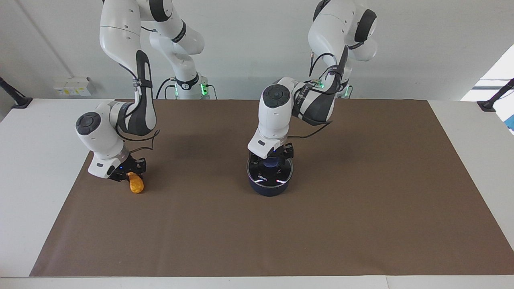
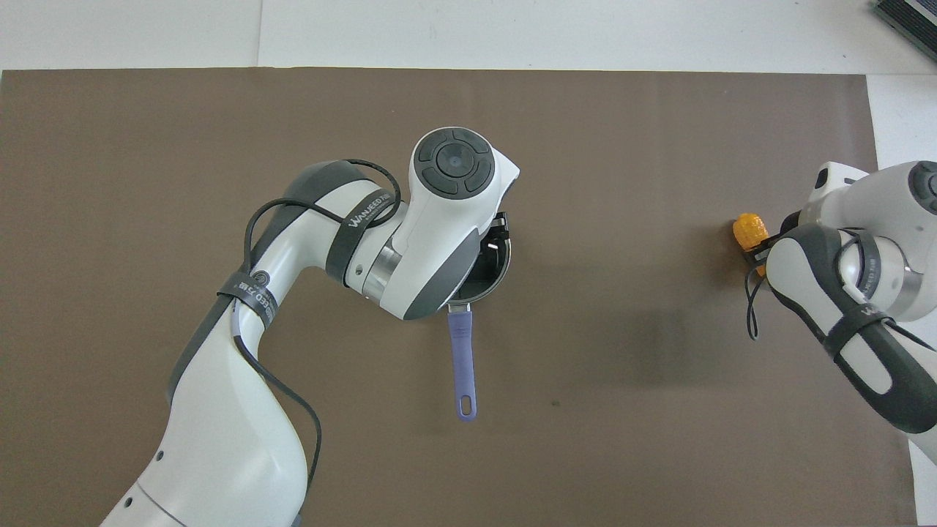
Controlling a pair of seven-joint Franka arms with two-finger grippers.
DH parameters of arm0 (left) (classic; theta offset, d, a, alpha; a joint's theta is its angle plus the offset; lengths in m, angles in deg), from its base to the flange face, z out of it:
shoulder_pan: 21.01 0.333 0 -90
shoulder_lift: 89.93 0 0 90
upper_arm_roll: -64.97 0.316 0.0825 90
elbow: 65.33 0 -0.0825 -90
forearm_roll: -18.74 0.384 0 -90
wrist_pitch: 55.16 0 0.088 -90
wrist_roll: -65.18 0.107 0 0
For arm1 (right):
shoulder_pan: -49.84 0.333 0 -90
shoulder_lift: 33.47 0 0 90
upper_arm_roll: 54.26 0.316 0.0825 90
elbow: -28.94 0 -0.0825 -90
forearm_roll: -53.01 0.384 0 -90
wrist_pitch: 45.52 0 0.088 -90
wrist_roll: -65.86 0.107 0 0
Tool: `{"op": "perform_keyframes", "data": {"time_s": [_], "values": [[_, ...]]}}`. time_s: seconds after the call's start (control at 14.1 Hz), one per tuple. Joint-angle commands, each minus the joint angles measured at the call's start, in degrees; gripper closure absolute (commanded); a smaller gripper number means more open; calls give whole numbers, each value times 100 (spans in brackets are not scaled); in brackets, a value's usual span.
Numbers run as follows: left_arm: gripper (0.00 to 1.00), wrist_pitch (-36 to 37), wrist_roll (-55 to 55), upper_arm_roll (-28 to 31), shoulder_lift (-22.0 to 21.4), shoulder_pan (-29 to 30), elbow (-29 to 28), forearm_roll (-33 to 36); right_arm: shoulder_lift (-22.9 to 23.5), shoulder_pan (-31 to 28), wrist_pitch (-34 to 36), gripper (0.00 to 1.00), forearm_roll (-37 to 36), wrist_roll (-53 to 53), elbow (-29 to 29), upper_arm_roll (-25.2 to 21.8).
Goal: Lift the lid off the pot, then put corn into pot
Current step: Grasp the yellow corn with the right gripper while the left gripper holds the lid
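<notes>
Two white robot arms work over a brown mat (image 1: 321, 224) covering a white table (image 1: 24, 168). The left arm bends forward from its base and points its wrist straight down at the middle of the mat. Its left gripper (image 1: 272, 160) sits right on the lid (image 1: 270, 176), with the fingers standing on either side of the blue knob (image 1: 272, 162); whether they actually pinch the knob cannot be told. The clear glass lid lies on the dark blue pot (image 1: 270, 188), closing it (anything inside is hidden by the lid and the arm). In the overhead view the pot's long blue handle (image 2: 463, 366) points toward the robots.

The right arm folds down low at its own end of the table, wrist pointing straight down. Its right gripper (image 1: 129, 173) has its fingers closed narrowly on one end of the corn (image 1: 135, 182). The orange-yellow cob hangs out of the gripper, slanting downward, its free end at or just above the mat near the mat's edge, well apart from the pot.
</notes>
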Motion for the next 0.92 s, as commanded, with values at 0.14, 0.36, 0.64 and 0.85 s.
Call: {"op": "perform_keyframes", "data": {"time_s": [0.14, 0.36, 0.64, 0.85], "values": [[5, 52, -145, 49, -232, -79, -230, -66, -112, 99, 329, 100, 101, 751, 292, 74], [10, -45, -154, 49, -337, -79, -458, -66, -165, 117, 480, 100, 101, 910, 442, 74], [47, -63, -215, 49, -347, -79, -485, -66, -173, 117, 480, 100, 101, 937, 451, 74], [67, -45, -224, 49, -346, -79, -476, -66, -252, 170, 488, 100, 101, 1112, 486, 83]]}}
